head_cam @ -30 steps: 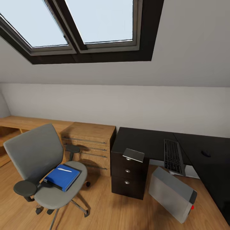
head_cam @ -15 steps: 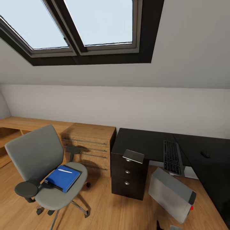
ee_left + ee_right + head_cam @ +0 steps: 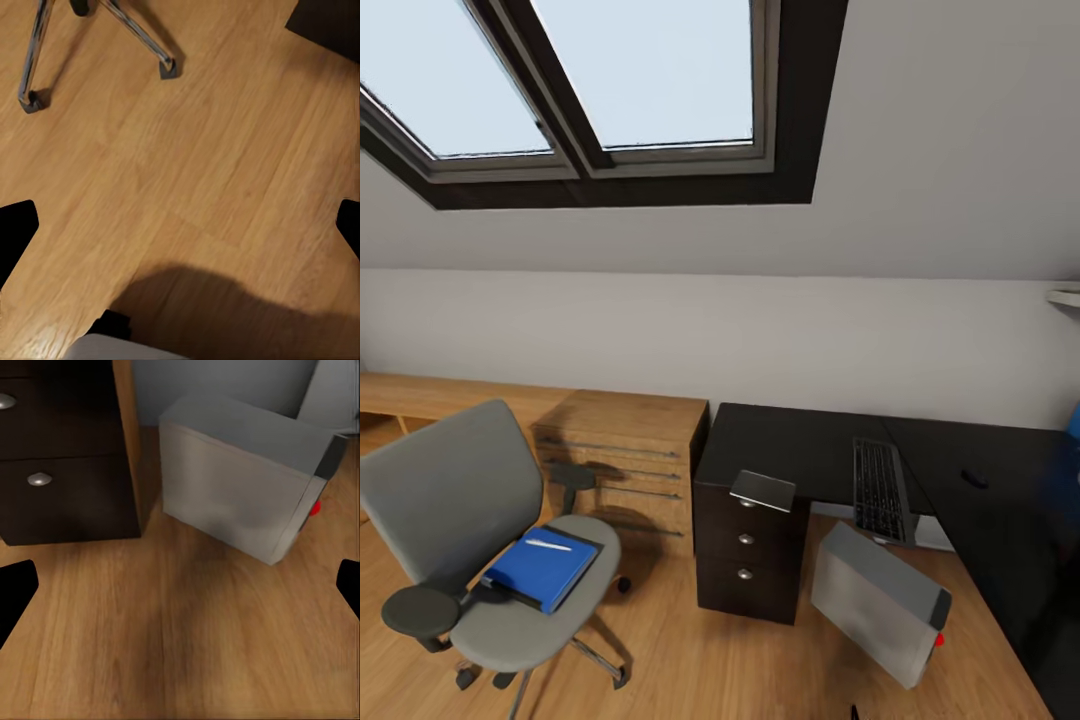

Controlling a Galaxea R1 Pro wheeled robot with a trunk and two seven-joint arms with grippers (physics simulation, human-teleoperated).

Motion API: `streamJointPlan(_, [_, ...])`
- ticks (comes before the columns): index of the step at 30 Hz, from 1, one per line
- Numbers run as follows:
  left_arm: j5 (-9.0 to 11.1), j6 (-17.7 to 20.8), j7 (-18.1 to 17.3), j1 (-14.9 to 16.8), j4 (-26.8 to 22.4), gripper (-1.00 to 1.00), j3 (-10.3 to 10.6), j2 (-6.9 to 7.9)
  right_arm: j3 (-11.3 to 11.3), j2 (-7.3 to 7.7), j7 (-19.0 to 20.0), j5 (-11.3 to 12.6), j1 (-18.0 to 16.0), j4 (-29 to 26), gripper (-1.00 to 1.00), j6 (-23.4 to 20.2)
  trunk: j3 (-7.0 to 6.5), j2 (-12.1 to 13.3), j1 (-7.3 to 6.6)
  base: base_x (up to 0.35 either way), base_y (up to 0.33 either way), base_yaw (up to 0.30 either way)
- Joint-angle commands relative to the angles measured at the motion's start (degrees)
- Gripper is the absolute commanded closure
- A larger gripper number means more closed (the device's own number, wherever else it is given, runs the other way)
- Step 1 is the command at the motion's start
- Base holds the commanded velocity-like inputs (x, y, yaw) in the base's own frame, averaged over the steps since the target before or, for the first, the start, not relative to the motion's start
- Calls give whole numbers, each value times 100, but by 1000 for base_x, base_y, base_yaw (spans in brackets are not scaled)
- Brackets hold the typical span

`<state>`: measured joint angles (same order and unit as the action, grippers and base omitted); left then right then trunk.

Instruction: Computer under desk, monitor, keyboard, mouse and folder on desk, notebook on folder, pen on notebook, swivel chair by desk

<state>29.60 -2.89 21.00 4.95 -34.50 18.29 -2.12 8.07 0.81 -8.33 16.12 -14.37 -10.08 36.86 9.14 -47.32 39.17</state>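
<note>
The grey swivel chair (image 3: 455, 500) stands at the left, away from the black desk (image 3: 790, 435). On its seat lies the blue folder (image 3: 530, 572) with the white pen (image 3: 548, 545) on top. The grey notebook (image 3: 763, 490) rests on the desk's front corner above the drawer unit (image 3: 745, 560). The keyboard (image 3: 878, 476) and the small mouse (image 3: 974, 479) lie on the desk. The grey computer (image 3: 878, 605) stands tilted on the floor under it. The monitor is out of view. My left gripper (image 3: 180, 232) hangs open over bare floor near the chair's base (image 3: 142, 41). My right gripper (image 3: 180, 589) is open, facing the computer (image 3: 240, 487).
Low light-wood cabinets (image 3: 625, 440) run along the wall behind the chair. A dark-framed skylight (image 3: 590, 90) sits in the sloped ceiling. A blurred blue shape (image 3: 1072, 425) and a shelf edge (image 3: 1065, 297) show at the far right. Wood floor (image 3: 680, 660) lies between chair and drawer unit.
The whole head picture has shifted left, so the camera has turned right. The blue shape and shelf edge have come into view. Chair, desk and objects have not moved.
</note>
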Motion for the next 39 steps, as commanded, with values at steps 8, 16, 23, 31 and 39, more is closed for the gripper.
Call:
streamJointPlan(8, [-29,-84,26,2,599,-100,34,13,66,-8,-28,19,-5,6,-100,26,-100,236,-131,0,0,-258])
streamJointPlan(16, [-39,-895,10,4,990,-100,58,-4,71,-10,-28,7,-5,-2,-100,32,-100,236,-131,0,0,-262])
streamJointPlan(23, [-28,-995,3,4,1182,-100,46,0,78,-15,-28,5,-5,3,-100,32,-100,236,-131,0,0,-263])
streamJointPlan(31, [-51,-1272,-1,3,1415,-100,62,-23,140,-19,-24,-12,-5,3,-100,35,-100,236,-131,0,0,-263])
streamJointPlan(39, [-45,-2023,-8,4,1452,-100,321,-26,145,-33,-36,-151,-5,22,-100,346,-100,236,-131,0,0,-263])
